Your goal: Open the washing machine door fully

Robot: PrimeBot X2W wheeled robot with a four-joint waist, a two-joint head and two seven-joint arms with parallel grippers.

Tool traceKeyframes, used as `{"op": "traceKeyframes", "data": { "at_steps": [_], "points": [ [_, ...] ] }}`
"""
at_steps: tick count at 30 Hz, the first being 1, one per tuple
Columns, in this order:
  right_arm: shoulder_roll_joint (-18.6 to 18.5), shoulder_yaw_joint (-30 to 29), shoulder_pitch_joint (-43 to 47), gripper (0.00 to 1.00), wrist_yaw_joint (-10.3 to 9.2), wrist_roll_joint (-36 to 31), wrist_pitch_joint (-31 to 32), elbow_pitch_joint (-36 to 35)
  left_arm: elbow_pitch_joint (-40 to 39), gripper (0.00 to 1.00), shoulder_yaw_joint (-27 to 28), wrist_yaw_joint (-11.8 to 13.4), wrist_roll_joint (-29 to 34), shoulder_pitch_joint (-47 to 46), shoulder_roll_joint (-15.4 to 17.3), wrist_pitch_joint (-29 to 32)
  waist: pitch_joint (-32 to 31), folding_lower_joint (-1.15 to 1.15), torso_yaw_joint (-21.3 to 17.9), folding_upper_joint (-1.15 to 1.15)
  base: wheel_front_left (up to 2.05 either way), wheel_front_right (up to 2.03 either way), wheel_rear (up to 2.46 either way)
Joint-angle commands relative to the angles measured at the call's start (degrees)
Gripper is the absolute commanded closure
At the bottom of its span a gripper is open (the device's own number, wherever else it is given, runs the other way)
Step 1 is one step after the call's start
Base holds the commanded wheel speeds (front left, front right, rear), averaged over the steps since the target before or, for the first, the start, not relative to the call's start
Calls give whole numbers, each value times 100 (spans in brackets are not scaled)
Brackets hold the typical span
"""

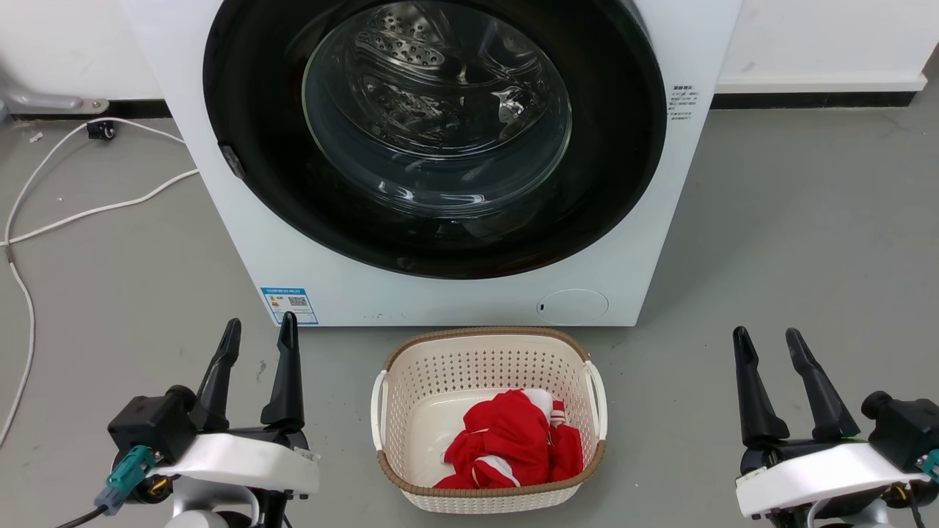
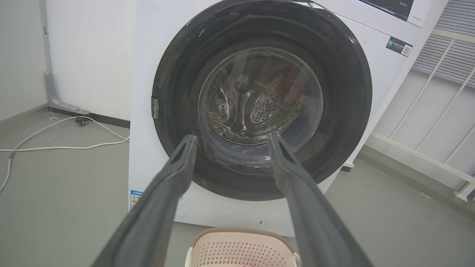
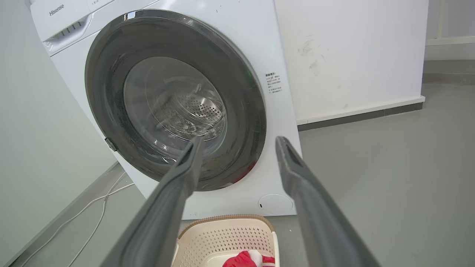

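Bulging with clear glass, the glossy washing machine door (image 1: 436, 125) sits shut.

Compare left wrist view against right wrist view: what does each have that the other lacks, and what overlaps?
Left wrist extras: blue label low on the washing machine, dark QR sticker at its upper corner, white railing beside it. Right wrist extras: brand lettering, detergent drawer, printed text sticker beside the door. Shared: the shut door, basket, white cable. Each looks past its own open end effector: left end effector, right end effector.
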Motion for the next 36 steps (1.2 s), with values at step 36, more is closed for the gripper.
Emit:
{"op": "traceKeyframes", "data": {
  "at_steps": [36],
  "points": [
    [25, 12, 136, 0, -2, -1599, -285, 16, -65, 0, -156, 236, 1562, 256, 33, -454, -19, 0, -27, 0, 0, 0, 0]
  ]
}}
